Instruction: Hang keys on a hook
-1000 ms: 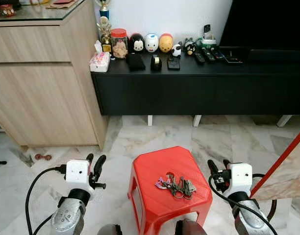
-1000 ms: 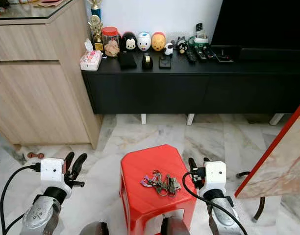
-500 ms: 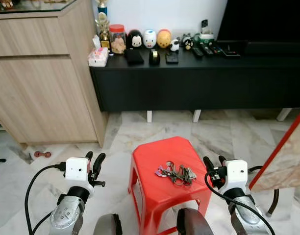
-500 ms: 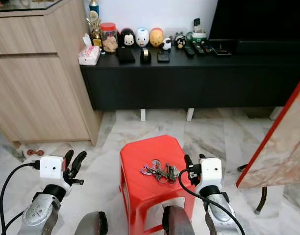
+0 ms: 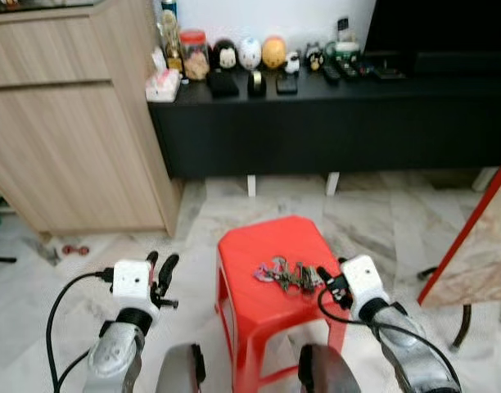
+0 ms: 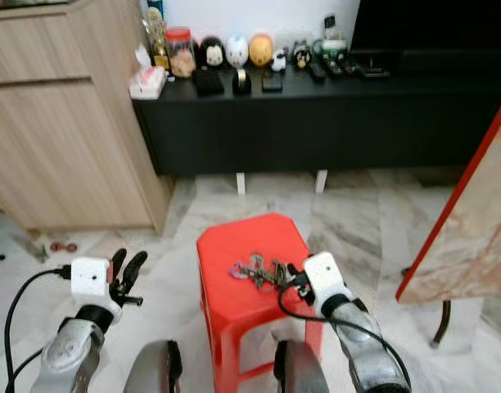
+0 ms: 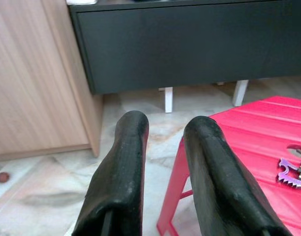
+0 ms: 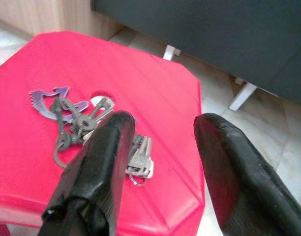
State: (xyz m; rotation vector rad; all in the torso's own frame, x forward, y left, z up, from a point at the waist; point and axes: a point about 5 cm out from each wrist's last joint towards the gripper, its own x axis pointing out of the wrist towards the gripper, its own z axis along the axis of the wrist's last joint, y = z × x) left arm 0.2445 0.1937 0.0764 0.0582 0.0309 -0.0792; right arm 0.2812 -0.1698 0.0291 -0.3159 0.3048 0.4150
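A bunch of keys [image 5: 285, 274] with a purple fob [image 8: 48, 96] lies on top of a red plastic stool [image 5: 259, 307]. My right gripper [image 5: 326, 281] is open at the stool's right edge, its fingers [image 8: 99, 162] just above and beside the keys [image 8: 135, 157], not closed on them. My left gripper [image 5: 159, 271] hangs open to the left of the stool [image 7: 239, 142], above the marble floor, with nothing between its fingers [image 7: 126, 162]. No hook can be made out.
A long black low cabinet [image 5: 332, 123] with toys, a jar and remotes stands behind the stool. A wooden cabinet [image 5: 70, 115] is at the left. A red-edged marble slab [image 5: 480, 237] leans at the right. Marble floor [image 5: 373, 221] surrounds the stool.
The camera has tipped down and moved closer to the stool. My right gripper has moved left and forward to the keys at the stool's right edge. The left arm has moved a little lower.
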